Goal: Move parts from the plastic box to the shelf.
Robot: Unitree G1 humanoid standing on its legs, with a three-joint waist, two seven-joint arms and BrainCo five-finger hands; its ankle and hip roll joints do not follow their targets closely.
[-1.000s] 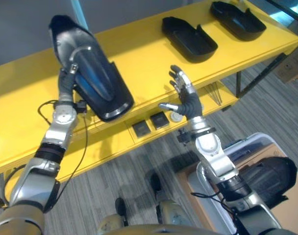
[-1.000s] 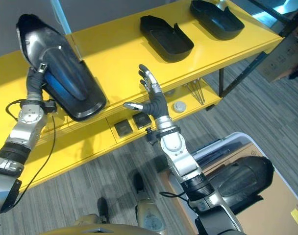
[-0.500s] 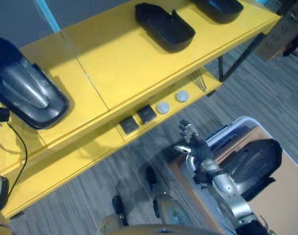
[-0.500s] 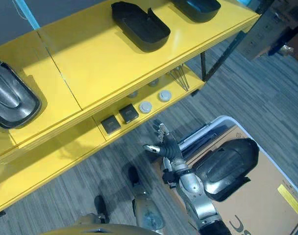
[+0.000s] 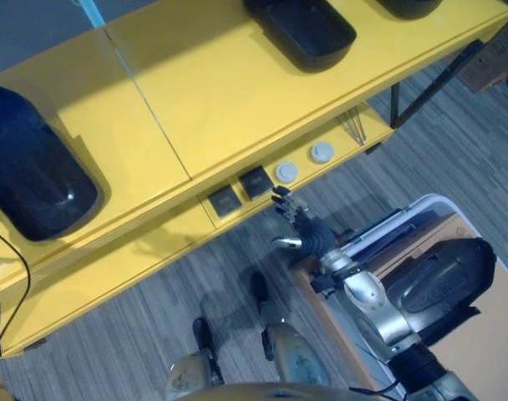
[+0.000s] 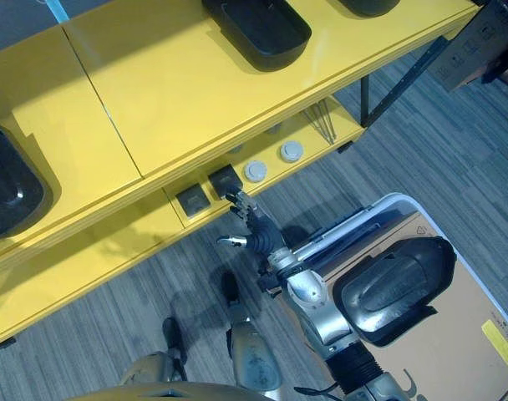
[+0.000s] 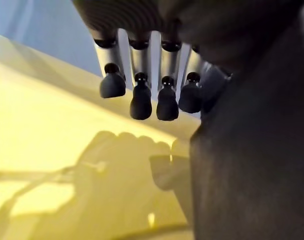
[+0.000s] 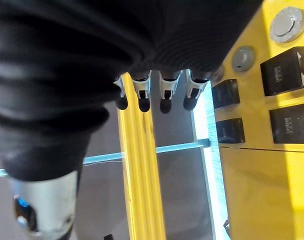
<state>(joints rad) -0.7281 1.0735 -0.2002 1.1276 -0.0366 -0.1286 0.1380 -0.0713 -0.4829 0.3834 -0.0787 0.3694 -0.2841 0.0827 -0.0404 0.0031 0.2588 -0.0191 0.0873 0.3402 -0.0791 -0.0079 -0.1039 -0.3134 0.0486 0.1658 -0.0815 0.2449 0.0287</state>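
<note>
Yellow shelf [image 5: 204, 92] runs corner to corner across the head views, grey striped carpet under it. So far I count three black parts up top: one big glossy shell [image 5: 33, 180] at about 9 o'clock, a tray-shaped one [image 5: 308, 29] at 12, and the edge of another [image 5: 408, 7] at 1. Looks like a good chunk of the job is done.

What's left: at least one more part [image 6: 396, 288] sitting in the plastic box [image 6: 383, 205] at 4 o'clock, right next to the robot. It's a dark, curved, hollow moulding, matte with a raised ridge inside, probably light but awkward to grab.

Right hand [image 5: 308, 234] hovers near the middle of the head views, between the lower shelf and the box, fingers loosely spread, holding nothing. Left hand [image 7: 152, 95] shows in its wrist cam with fingers hanging straight, right beside the glossy shell, apparently still holding it. My guess is it's turning the shell over.

Lower shelf has two small black blocks [image 5: 240, 190] and two grey discs [image 5: 304, 163].
</note>
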